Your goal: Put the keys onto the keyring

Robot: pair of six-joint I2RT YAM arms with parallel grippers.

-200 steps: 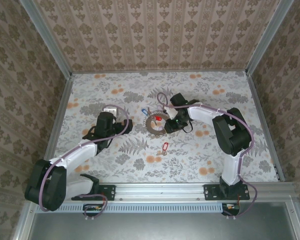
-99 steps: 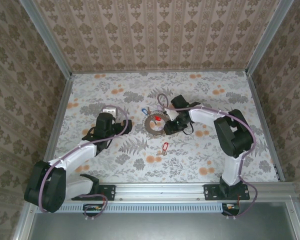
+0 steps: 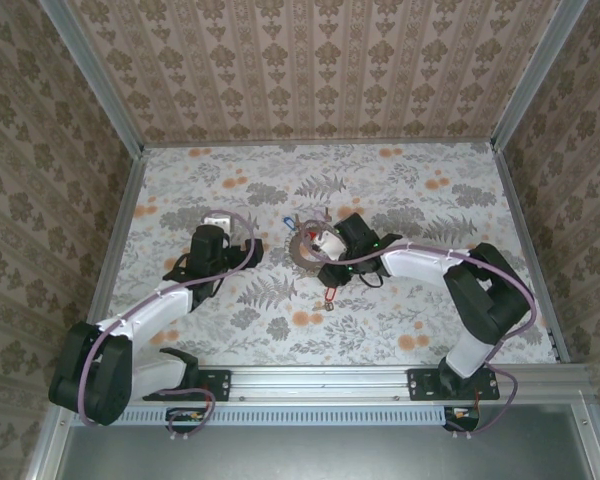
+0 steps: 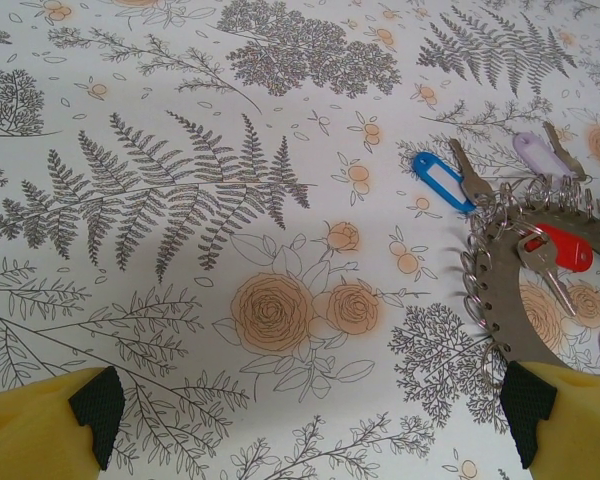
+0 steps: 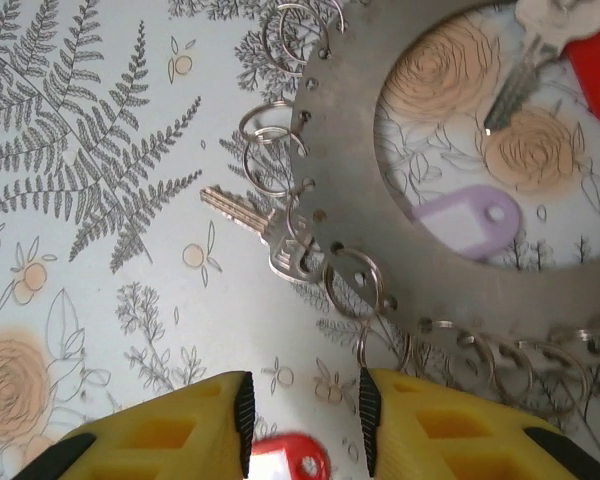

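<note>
- Top external: the keyring (image 3: 302,252) lay at the middle of the counter. The right hand (image 3: 331,272) sat just on its near-edge side, hovering over the loose red-tagged key (image 3: 330,293). The left hand (image 3: 250,256) hung toward the left edge, near the ring but apart from it. The right arm was plainly the closer one, though its finger gap could not be read from up here.
- Left wrist: the left hand (image 4: 310,430) was spread wide, with nothing between its yellow fingertips (image 4: 40,425). The keyring (image 4: 500,315) lay ahead and off to its right. A blue-tagged key (image 4: 442,180) sat at the ring's outer rim, and a second red-tagged key (image 4: 552,250) lay inside the ring.
- Right wrist: the right hand (image 5: 302,420) held its fingers a narrow gap apart, and the loose red-tagged key (image 5: 285,460) peeked up between them. Whether the pads touched it could not be told. The keyring (image 5: 350,190) lay ahead and off to the right, with small split loops fanned along its edge. A bare key (image 5: 252,222) slanted off one loop. By the look of it, the coming move turned on that short line: tag under the hand, ring just beyond.
</note>
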